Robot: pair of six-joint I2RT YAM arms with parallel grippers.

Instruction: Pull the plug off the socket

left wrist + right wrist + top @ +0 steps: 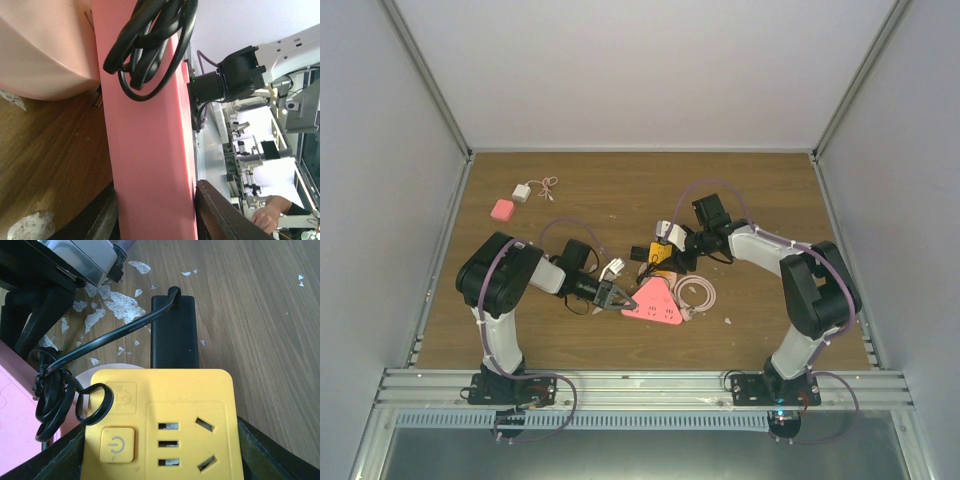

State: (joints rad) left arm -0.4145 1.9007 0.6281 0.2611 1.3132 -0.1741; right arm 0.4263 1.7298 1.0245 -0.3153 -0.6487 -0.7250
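While the left gripper [160, 217] clamped the pink strip [150, 150] and the right gripper [162, 455] the yellow socket [165, 415], the black plug [172, 330] sat at its far edge — likely stiff, snug; sides looked grabbable.

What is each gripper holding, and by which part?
Left gripper clamps the pink power strip by its edge near a corner; right gripper grips the yellow socket block across its two sides.

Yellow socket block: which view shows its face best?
Right wrist: the yellow socket block fills the lower middle of the frame, button and slots readable. Top external shows only a small yellow patch. Left wrist misses it, showing the pink power strip instead.
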